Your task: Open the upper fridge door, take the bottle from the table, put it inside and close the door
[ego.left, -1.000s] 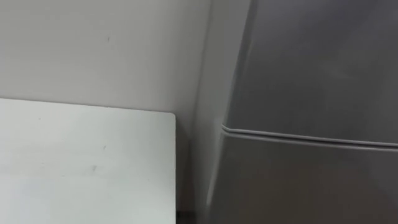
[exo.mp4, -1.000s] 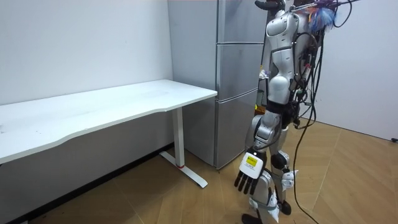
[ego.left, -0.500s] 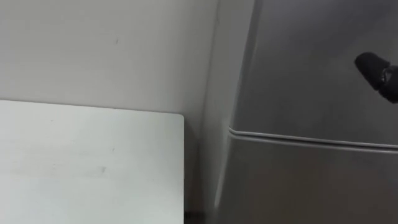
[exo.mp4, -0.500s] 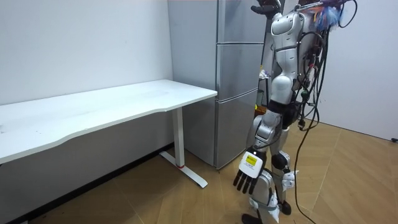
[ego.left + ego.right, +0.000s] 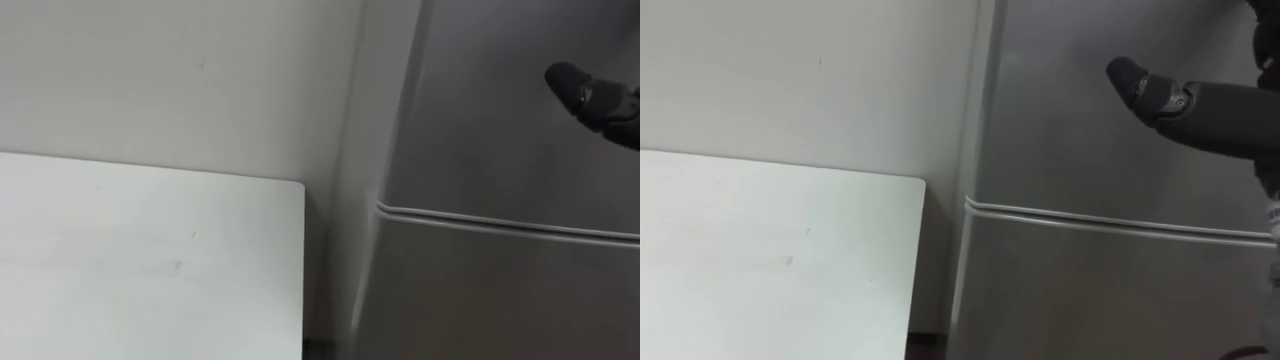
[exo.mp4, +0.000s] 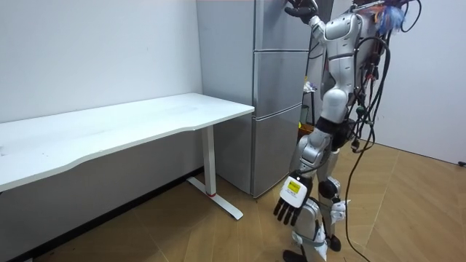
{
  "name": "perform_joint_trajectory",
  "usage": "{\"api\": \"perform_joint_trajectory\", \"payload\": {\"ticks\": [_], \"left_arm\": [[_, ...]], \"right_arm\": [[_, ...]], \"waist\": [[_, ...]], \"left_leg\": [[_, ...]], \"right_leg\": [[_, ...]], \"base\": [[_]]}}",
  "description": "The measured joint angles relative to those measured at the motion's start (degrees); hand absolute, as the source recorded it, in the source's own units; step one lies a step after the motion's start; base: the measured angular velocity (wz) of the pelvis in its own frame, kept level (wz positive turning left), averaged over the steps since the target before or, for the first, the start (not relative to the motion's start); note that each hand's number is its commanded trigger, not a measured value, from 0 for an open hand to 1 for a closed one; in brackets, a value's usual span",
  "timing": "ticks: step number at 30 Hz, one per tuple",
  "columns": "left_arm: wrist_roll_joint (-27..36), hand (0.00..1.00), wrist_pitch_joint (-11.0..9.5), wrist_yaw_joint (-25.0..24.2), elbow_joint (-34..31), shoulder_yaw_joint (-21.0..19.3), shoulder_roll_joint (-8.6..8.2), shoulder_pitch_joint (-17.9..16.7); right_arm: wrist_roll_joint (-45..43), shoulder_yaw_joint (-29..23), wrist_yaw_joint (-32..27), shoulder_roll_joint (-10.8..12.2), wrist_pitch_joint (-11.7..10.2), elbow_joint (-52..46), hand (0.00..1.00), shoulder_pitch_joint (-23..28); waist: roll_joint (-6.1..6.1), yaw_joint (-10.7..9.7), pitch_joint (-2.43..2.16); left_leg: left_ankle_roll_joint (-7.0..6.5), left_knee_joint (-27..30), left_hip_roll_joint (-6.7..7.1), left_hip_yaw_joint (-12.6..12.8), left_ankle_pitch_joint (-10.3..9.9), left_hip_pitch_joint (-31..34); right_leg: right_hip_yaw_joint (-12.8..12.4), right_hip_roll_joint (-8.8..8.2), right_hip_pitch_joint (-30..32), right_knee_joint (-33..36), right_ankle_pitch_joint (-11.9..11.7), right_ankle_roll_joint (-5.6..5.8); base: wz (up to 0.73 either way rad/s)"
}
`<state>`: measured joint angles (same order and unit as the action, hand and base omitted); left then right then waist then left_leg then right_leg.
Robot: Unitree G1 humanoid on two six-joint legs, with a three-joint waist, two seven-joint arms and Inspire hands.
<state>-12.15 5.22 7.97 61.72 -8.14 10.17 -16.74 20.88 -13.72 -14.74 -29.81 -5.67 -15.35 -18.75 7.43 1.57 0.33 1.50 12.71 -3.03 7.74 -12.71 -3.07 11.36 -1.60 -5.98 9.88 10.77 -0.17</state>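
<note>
Right hand [image 5: 1145,85]: fingers stretched out, up against the shut upper fridge door [image 5: 520,120]; holds nothing.
Left hand [image 6: 289,207]: hangs by the thigh, fingers relaxed, empty.
Bottle: cannot tell where it is.
Advice: curl fingers round the door's free edge above the seam [image 5: 500,222] and pull steadily.

The robot stood upright before the grey fridge [image 6: 280,94], to the room view's right of the white table [image 6: 109,131]. Its right hand [image 6: 300,9] was raised up at the upper door [image 6: 277,29]. Its left hand [image 6: 288,208] hung low at its side, fingers loose, above the wooden floor [image 6: 408,211].
</note>
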Motion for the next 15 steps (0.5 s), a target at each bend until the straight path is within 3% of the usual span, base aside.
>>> {"api": "perform_joint_trajectory", "payload": {"ticks": [9,15], "left_arm": [[-2.66,0.0,2.43,-2.34,-1.86,0.5,0.09,0.97],[-2.47,0.0,3.73,-2.97,-3.71,0.97,0.12,0.95]], "right_arm": [[-4.3,0.08,-2.11,-0.08,-1.31,12.45,0.0,-8.09],[-8.79,0.2,-1.33,-0.21,-1.47,16.21,0.0,-9.52]], "waist": [[-0.02,0.3,0.0],[-0.02,0.34,0.0]], "left_leg": [[-0.2,0.98,-0.12,-0.13,0.12,0.36],[-0.23,1.59,-0.12,-0.44,0.13,0.26]], "right_leg": [[0.33,-0.01,-0.07,-0.13,-0.55,-0.07],[0.47,-0.01,-0.23,-0.09,-0.7,-0.08]], "base": [[0.0],[0.01]]}}
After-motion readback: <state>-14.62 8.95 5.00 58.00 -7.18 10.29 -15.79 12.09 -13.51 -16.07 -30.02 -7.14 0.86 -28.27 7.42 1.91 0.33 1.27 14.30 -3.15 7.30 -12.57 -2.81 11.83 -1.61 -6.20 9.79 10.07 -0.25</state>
